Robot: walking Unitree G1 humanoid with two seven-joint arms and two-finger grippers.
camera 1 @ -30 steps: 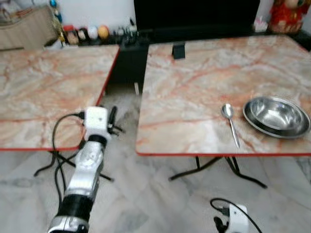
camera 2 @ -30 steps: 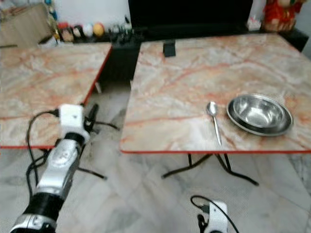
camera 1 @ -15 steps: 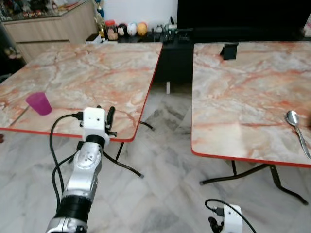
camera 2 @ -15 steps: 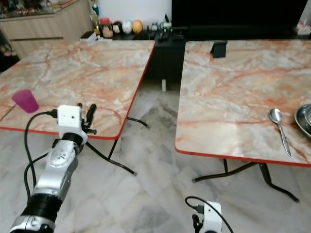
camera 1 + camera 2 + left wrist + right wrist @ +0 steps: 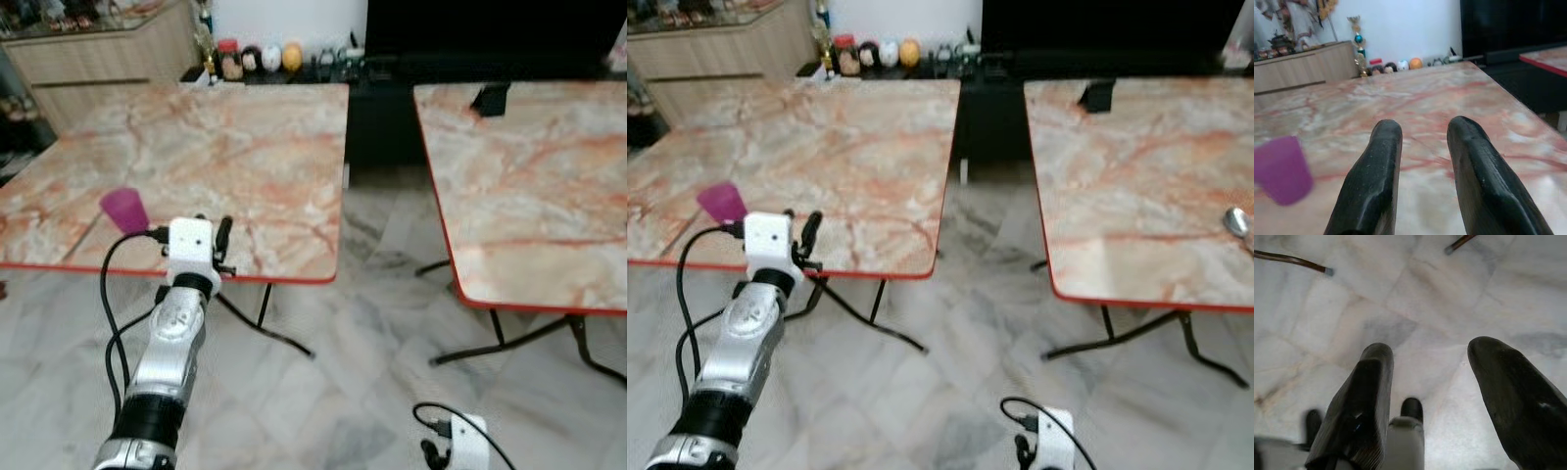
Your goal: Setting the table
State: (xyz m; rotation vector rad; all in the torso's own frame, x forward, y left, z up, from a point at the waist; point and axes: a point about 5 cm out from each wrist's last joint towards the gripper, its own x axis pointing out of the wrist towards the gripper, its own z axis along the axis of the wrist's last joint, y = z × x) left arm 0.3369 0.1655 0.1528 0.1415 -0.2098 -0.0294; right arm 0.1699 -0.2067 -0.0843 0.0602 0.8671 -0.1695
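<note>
A purple cup [image 5: 124, 210] stands near the front edge of the left marble table [image 5: 225, 147]. My left gripper [image 5: 222, 235] is raised at that table's front edge, a little to the right of the cup. In the left wrist view its fingers [image 5: 1381, 166] stand open over the tabletop with nothing between them, and the purple cup [image 5: 1281, 169] is off to one side. A spoon [image 5: 1236, 220] lies on the right marble table [image 5: 529, 186] at the picture's edge. My right gripper [image 5: 1432, 348] hangs low over the floor, open and holding nothing.
A strip of marble floor [image 5: 392, 264] runs between the two red-edged tables, with black folding legs [image 5: 265, 328] under each. A black stand [image 5: 488, 99] sits at the far side of the right table. A dark cabinet [image 5: 470, 39], small ornaments [image 5: 265, 57] and a wooden sideboard [image 5: 98, 49] line the back.
The camera has swung left: the steel bowl has left the picture, the spoon has slid to the right edge, and the purple cup has come into view. Both arms have moved with the camera.
</note>
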